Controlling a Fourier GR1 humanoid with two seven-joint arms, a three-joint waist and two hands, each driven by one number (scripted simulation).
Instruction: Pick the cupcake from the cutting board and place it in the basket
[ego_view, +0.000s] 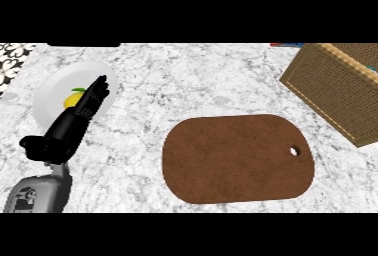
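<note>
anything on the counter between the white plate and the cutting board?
No. In the head view, only bare marble counter separates the white plate from the cutting board. The left robot hand sits over the plate.

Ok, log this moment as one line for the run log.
left hand: open, fingers straight, over plate with lemon | right hand: not in view | cutting board: bare | cupcake: not visible | basket: right edge
</note>
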